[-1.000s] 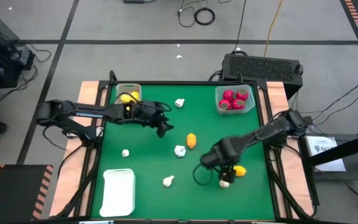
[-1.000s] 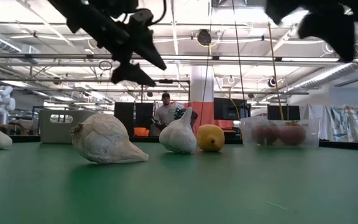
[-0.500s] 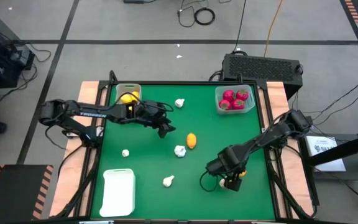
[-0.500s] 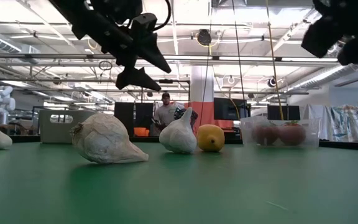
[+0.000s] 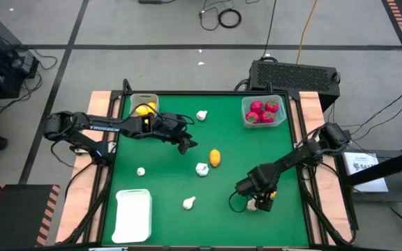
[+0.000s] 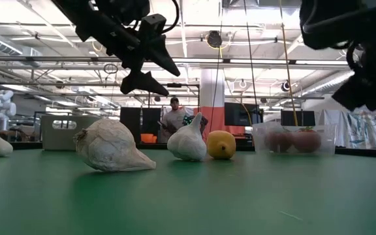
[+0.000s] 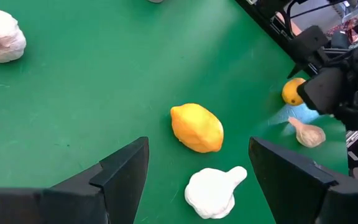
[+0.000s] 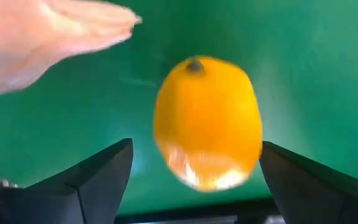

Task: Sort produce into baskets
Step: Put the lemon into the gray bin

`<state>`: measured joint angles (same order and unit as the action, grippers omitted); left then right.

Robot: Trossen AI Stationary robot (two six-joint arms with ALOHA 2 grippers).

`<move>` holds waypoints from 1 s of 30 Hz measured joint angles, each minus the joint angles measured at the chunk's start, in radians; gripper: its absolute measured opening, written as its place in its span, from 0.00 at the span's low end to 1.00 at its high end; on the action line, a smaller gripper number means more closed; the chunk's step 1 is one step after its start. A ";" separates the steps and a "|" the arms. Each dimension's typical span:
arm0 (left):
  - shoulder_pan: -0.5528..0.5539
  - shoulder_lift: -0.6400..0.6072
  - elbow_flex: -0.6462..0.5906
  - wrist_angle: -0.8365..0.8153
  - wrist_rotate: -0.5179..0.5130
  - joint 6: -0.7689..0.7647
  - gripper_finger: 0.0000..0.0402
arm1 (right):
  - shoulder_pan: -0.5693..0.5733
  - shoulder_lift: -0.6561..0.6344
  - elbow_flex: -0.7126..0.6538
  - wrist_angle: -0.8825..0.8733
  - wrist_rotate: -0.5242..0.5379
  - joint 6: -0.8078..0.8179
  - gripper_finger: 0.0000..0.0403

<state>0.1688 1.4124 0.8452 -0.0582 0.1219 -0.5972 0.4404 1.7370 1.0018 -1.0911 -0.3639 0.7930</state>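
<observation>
Lemon [image 8: 207,121] lies on the green bench [image 5: 166,188] beside a garlic bulb [image 8: 39,43]; my right tool [image 5: 260,202] has dropped over it, fingers spread, probably not yet touching. Left tool [image 5: 185,144] hovers, spread.

Glossy lemon [image 8: 207,121], matt green table [image 5: 236,150]

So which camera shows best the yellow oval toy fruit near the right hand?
The right wrist view: the yellow oval toy fruit fills it, between the open right hand. The left wrist view shows it small; the high view mostly hides it; the low view misses it.
</observation>
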 joint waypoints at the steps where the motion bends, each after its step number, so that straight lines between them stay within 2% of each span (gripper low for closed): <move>1: 0.000 0.000 0.000 0.000 0.000 0.000 0.71 | -0.001 0.000 -0.012 0.013 0.012 0.007 0.84; 7: 0.000 0.000 0.000 -0.001 -0.004 -0.026 0.71 | -0.008 0.000 -0.043 0.034 0.057 0.010 0.84; 11: 0.000 0.000 0.000 -0.001 -0.006 -0.026 0.71 | -0.013 0.000 -0.043 0.038 0.075 -0.021 0.79; 18: 0.000 0.000 0.000 -0.003 -0.006 -0.026 0.71 | -0.039 0.000 -0.042 0.026 0.072 -0.069 0.55; 22: 0.000 -0.023 0.000 -0.018 -0.006 -0.026 0.71 | -0.060 -0.011 0.002 -0.065 0.115 -0.125 0.43; 27: 0.001 -0.106 0.002 -0.129 -0.022 -0.020 0.71 | -0.144 -0.067 0.138 -0.183 0.234 -0.246 0.46; 30: 0.001 -0.184 0.002 -0.260 -0.067 -0.021 0.71 | -0.232 -0.090 0.240 -0.154 0.317 -0.326 0.52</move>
<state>0.1694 1.2283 0.8468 -0.3179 0.0552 -0.6181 0.2088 1.6470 1.2414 -1.2447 -0.0467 0.4673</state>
